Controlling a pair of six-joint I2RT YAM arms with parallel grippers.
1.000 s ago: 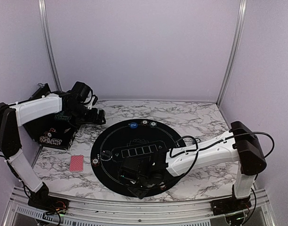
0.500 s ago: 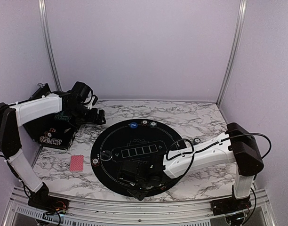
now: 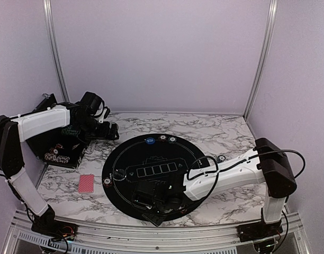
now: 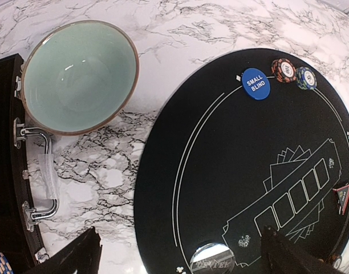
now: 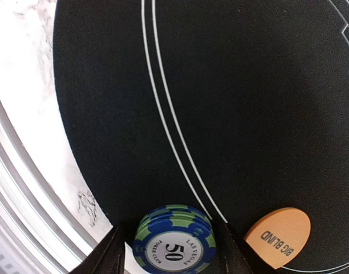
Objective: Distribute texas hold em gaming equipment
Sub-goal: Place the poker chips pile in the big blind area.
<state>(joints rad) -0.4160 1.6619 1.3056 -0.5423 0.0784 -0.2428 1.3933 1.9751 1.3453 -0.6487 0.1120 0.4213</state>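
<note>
Aluminium frame (image 3: 263, 58) and plain walls (image 3: 156, 53) suggest a lab

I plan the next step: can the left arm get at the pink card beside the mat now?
Probably yes. The pink card lies alone on the marble table, left of the mat, nothing over it. The left claw is open and empty; the right arm is busy at the mat's near edge.

Right wrist view: the blue-green chip stack (image 5: 173, 244) is cut off by the bottom edge and the orange BIG BLIND disc (image 5: 279, 237) is partly hidden by the gripper finger. Contact between the right gripper (image 5: 172, 260) and the stack could not be resolved.

Left wrist view: the silvery button disc (image 4: 212, 261) is clipped at the bottom edge and the red triangle marker (image 4: 342, 198) is wholly in view.
</note>
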